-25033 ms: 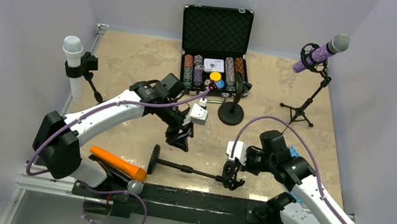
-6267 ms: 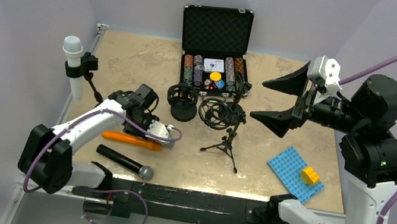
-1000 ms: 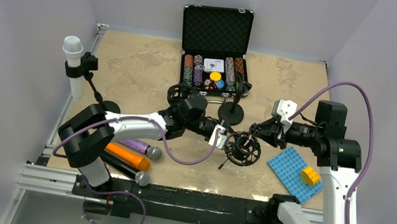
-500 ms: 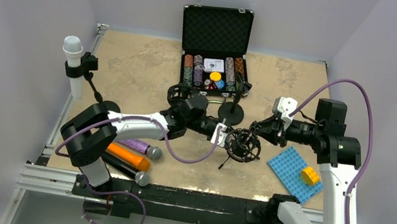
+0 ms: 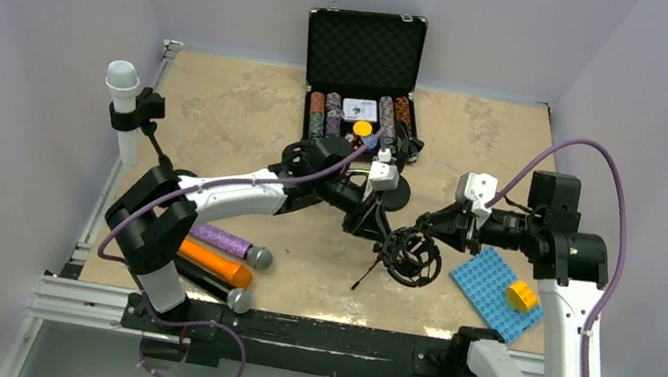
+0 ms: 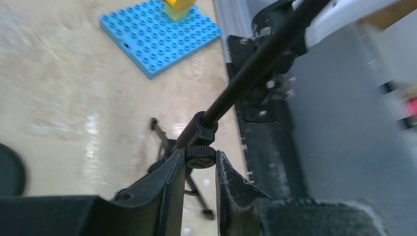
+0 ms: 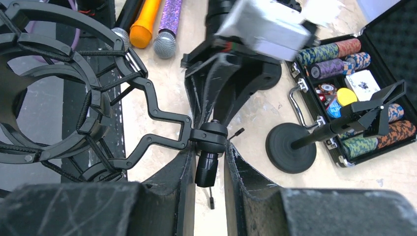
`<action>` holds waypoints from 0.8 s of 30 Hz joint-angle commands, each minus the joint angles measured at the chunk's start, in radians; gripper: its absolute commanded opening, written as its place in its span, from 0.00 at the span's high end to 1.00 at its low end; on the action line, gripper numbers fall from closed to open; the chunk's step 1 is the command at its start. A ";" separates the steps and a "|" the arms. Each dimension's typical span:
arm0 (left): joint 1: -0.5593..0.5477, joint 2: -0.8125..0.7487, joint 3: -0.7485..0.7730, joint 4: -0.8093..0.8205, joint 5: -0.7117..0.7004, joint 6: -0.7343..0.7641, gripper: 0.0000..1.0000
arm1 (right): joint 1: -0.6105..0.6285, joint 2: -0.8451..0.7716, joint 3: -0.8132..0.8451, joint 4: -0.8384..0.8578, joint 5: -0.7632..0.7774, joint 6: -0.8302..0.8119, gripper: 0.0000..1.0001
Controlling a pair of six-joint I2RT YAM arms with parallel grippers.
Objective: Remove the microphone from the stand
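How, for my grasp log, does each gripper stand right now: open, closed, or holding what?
Left gripper: closed on the stand knob.
Right gripper: closed on the shock mount joint.

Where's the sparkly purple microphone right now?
In the top view, the purple microphone lies on the table near the front left. It is right beside the orange microphone, and the black microphone is just in front.
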 commanded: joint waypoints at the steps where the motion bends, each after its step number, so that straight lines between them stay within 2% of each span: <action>1: 0.027 0.060 0.128 0.078 0.274 -0.542 1.00 | -0.003 -0.009 0.026 -0.047 0.019 -0.091 1.00; 3: 0.039 0.127 0.161 0.179 0.330 -0.717 0.97 | -0.002 -0.004 0.032 -0.051 0.012 -0.094 1.00; 5: 0.054 0.120 0.157 0.240 0.325 -0.756 0.80 | -0.002 -0.001 0.033 -0.049 0.008 -0.093 1.00; 7: 0.063 0.072 0.144 0.206 0.269 -0.677 0.60 | -0.002 0.003 0.033 -0.049 0.007 -0.093 1.00; 8: 0.062 0.034 0.143 0.141 0.235 -0.575 0.51 | -0.003 0.004 0.034 -0.049 0.009 -0.093 1.00; 10: 0.055 -0.050 0.134 -0.015 0.130 -0.334 0.41 | -0.003 0.005 0.030 -0.047 0.011 -0.091 1.00; 13: 0.051 -0.142 0.062 -0.029 0.036 -0.103 0.35 | -0.002 0.005 0.022 -0.035 0.009 -0.080 1.00; 19: 0.029 -0.178 0.028 -0.074 0.070 0.159 0.33 | -0.003 0.012 0.021 -0.023 0.003 -0.067 1.00; 24: -0.024 -0.196 -0.030 -0.040 0.014 0.409 0.33 | -0.003 0.014 0.024 -0.021 0.006 -0.063 1.00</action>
